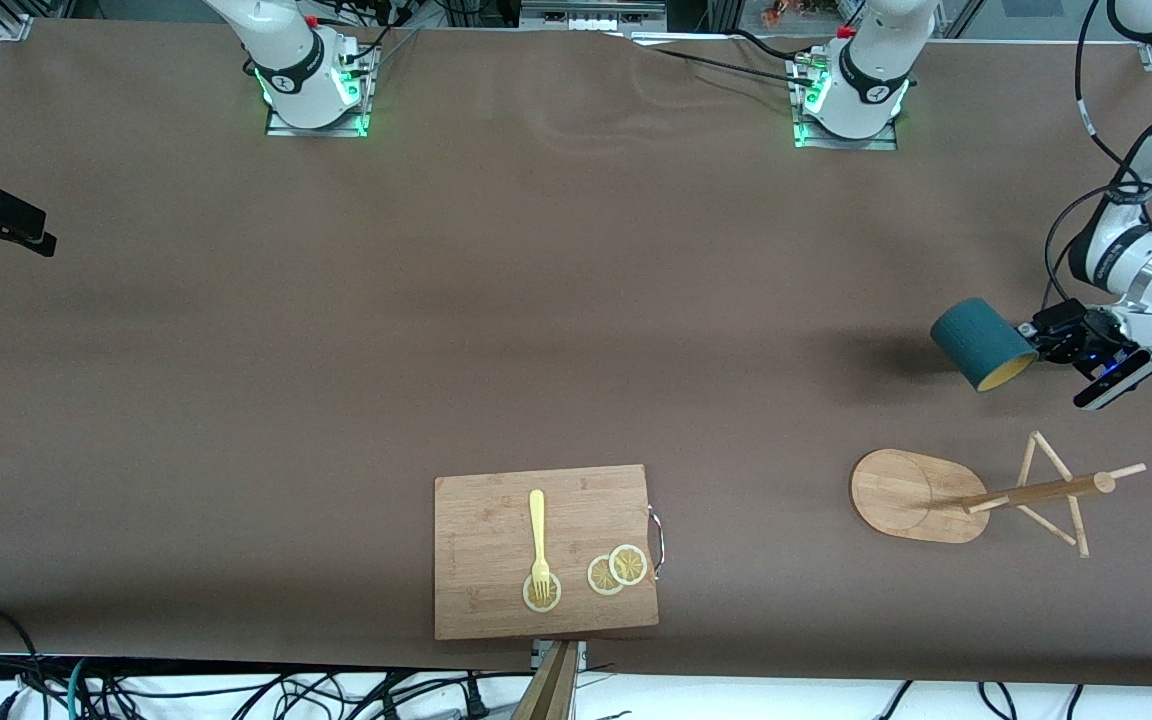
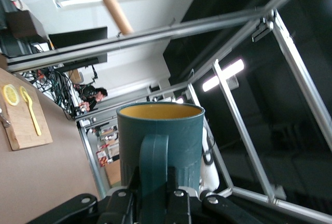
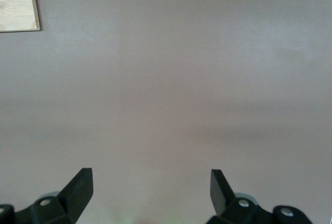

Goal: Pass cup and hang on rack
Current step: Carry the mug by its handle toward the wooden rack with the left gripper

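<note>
While the left gripper is clenched on its handle, the cup hangs in the air, tipped on its side with the yellowish mouth turned toward the front camera. It is over bare table farther from the front camera than the rack, at the left arm's end. The left arm bends down from above, its wrist roughly level. The rack stands upright on its oval base, apart from the cup, none of its pegs touching it. The right gripper waits with 2 fingers spread wide, grasping nothing, over bare table. Beside the rack, toward the right arm's end, a cutting board holds 1 fork and 3 lemon slices.
</note>
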### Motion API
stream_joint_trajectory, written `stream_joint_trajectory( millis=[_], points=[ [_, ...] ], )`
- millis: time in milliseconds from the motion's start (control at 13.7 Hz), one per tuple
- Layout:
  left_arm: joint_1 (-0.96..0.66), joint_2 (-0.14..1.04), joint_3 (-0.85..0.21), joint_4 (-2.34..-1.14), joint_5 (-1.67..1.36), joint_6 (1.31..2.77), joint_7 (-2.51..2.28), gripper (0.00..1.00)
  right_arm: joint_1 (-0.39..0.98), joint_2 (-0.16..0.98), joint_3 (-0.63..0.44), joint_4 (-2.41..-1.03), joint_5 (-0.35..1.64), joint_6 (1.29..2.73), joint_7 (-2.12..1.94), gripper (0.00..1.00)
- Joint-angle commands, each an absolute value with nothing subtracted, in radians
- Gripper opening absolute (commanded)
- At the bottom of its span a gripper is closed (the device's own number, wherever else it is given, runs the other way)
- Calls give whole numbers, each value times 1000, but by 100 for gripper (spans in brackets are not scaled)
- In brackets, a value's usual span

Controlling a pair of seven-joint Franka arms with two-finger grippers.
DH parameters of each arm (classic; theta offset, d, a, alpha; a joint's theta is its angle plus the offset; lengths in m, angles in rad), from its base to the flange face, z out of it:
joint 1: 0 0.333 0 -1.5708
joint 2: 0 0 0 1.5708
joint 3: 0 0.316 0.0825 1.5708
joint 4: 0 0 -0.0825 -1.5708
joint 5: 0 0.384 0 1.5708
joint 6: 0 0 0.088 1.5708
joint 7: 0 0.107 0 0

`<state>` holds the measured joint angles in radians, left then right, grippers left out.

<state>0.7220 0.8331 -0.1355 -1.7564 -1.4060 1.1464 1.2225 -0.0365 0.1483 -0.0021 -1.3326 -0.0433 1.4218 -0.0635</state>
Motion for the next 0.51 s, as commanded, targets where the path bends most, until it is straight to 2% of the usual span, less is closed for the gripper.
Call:
stream_joint_trajectory(
  millis=[0,437],
  points=[
    [744,877,-118,-1646,-1448,1137,1033,0,-46,144,-2,-1333,-25,1427,-78,100],
    [735,876,-118,-1614,-1557,1190,802,0,-45,144,-2,-1333,-18,1427,-78,100]
  ],
)
